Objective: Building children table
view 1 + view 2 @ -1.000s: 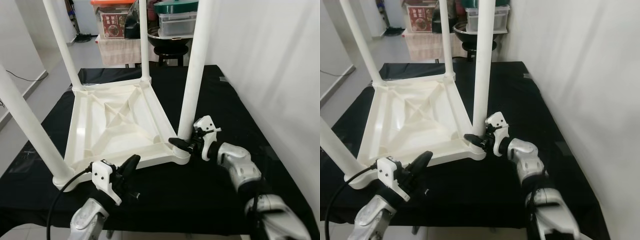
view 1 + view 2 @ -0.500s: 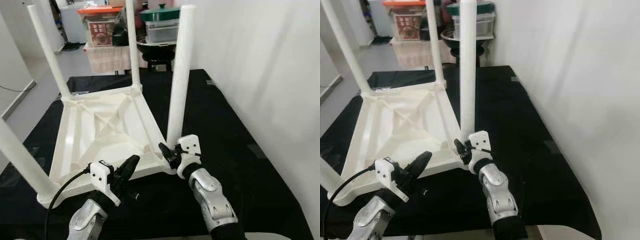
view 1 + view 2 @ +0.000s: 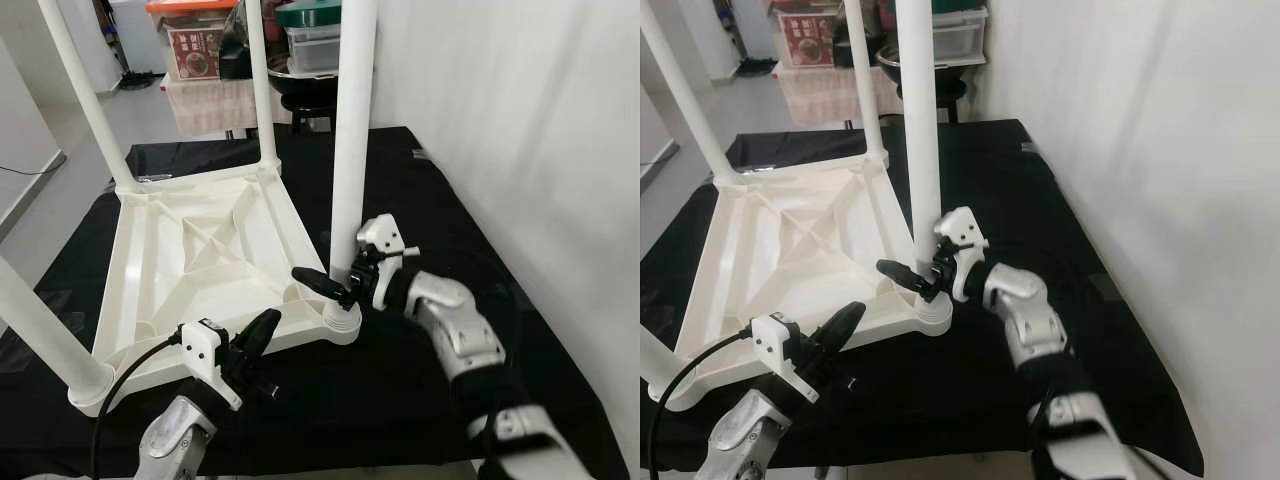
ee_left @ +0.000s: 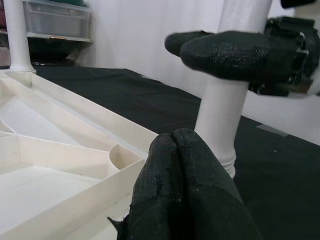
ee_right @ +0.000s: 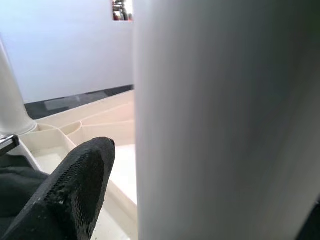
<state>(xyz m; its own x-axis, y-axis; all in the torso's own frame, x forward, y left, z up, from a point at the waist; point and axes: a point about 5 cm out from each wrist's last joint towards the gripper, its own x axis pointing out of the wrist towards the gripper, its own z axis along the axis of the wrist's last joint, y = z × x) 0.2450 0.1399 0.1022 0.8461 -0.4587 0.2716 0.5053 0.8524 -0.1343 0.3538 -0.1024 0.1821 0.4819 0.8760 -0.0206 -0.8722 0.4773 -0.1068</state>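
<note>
- White plastic table top (image 3: 200, 250), turned upside down on a black cloth (image 3: 420, 380), ribbed underside facing up, four white legs standing upward from its corners.
- Near-right leg (image 3: 350, 150), upright in the corner socket (image 3: 342, 322) of the table top closest to the right arm.
- Right gripper (image 3: 335, 283), low on that leg just above the socket; fingers spread on either side of the leg, one black finger (image 3: 315, 281) pointing over the table top; close-up from the wrist camera, leg (image 5: 225, 120) between the fingers; firm squeeze on it not discernible.
- Left gripper (image 3: 262, 330), at the near edge of the table top, beside the same corner; fingers pressed together with nothing between them, tips (image 4: 182, 175) just short of the rim.
- Beyond the far edge of the table top: stacked storage containers (image 3: 205, 40) and a dark pot (image 3: 320, 70).
</note>
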